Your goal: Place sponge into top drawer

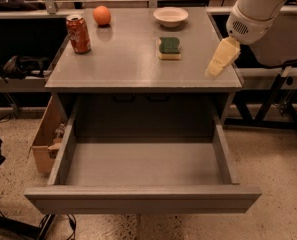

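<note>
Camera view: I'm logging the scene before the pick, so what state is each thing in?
top drawer: pulled open, no sponge inside.
sponge: flat on the countertop, green side up.
soda can: upright.
bowl: upright.
gripper: over the countertop's right edge, apart from the sponge.

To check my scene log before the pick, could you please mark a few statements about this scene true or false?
The sponge lies on the cabinet top. True.
The top drawer is closed. False: it stands pulled open.
The gripper holds the sponge. False: it hovers by the top's right edge, apart from the sponge.
A soda can stands upright on the top's left side. True.
</note>
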You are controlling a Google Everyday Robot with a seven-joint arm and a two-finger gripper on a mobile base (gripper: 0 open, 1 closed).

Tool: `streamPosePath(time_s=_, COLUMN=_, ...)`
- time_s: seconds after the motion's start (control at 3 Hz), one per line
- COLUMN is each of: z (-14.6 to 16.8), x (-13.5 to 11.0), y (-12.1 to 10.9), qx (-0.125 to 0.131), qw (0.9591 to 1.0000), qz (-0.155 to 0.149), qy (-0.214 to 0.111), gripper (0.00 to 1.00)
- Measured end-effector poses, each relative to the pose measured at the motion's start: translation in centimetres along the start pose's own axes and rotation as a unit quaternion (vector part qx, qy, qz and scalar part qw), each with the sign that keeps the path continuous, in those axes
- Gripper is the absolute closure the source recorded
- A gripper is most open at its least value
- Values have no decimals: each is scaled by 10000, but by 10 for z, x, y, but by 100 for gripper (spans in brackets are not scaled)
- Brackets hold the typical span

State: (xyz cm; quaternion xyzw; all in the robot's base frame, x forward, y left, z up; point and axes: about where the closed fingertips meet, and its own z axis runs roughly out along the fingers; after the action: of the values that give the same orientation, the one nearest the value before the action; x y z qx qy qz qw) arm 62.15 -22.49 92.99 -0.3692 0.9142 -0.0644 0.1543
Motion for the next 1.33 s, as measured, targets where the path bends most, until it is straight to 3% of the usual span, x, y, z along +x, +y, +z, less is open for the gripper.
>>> streamPosePath(time_s=0.33, z=5, x=-14, y=-6, qx=-10, qw=9998, qz=171, qy=-126, gripper=0)
streamPosePath(time_s=0.67, z=19, x=-50, y=-15, qx=-158, qw=9977, qz=629, qy=-214, gripper=0)
streamPosePath(time_s=1.0, z=31, x=-105, y=-28, qx=-379, qw=9852, qz=1623, qy=-409, gripper=0)
streamPosePath(time_s=1.33, z=27, x=-139, y=-34, qx=-372, qw=9731, qz=2181, qy=-642, gripper=0)
